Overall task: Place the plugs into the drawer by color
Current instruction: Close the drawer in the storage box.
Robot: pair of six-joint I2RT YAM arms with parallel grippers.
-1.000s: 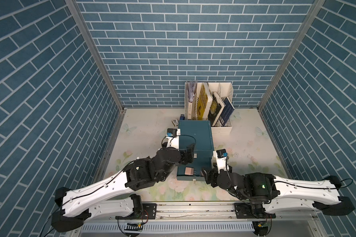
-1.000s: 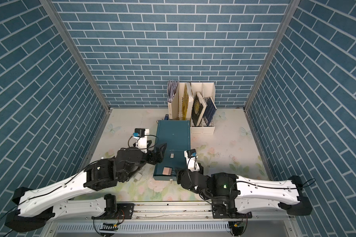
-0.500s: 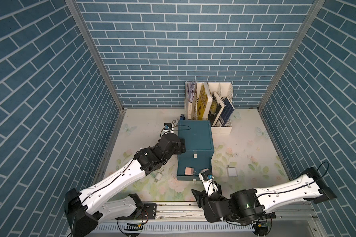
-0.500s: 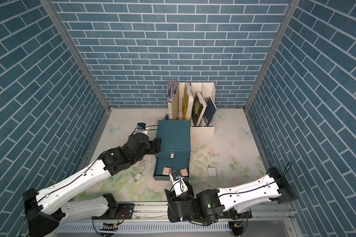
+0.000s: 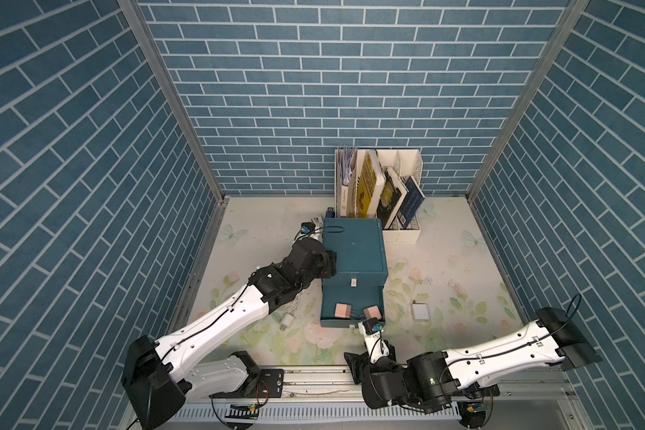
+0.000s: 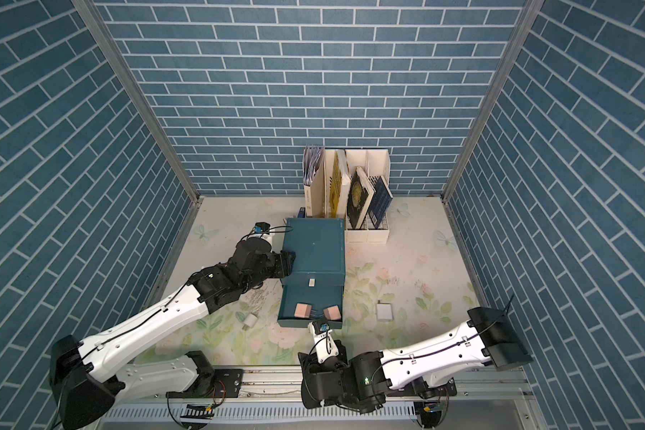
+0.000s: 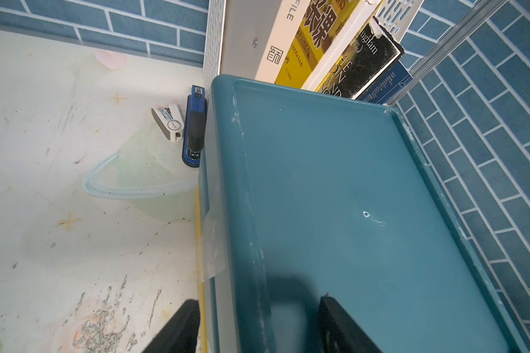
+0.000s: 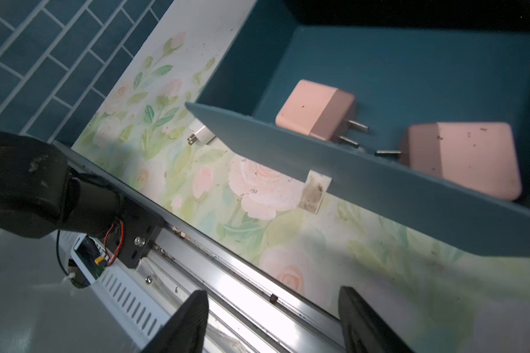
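Straddling the teal box's (image 5: 352,245) side edge, the left claw (image 7: 257,301) has its jaws apart; whether it grips cannot be told. The right claw (image 8: 273,292) gapes empty in front of the box. Two pink plugs (image 5: 343,310) lie in the box's pulled-out drawer (image 5: 336,323); white plugs (image 5: 287,319) lie on the table (image 5: 462,283) on either side of the box.

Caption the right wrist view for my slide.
Two pink plugs in the open drawer, white plug on the mat, right gripper open.

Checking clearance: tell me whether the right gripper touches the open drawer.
Apart. The right wrist view shows the right gripper open, flowered mat lying between it and the drawer.
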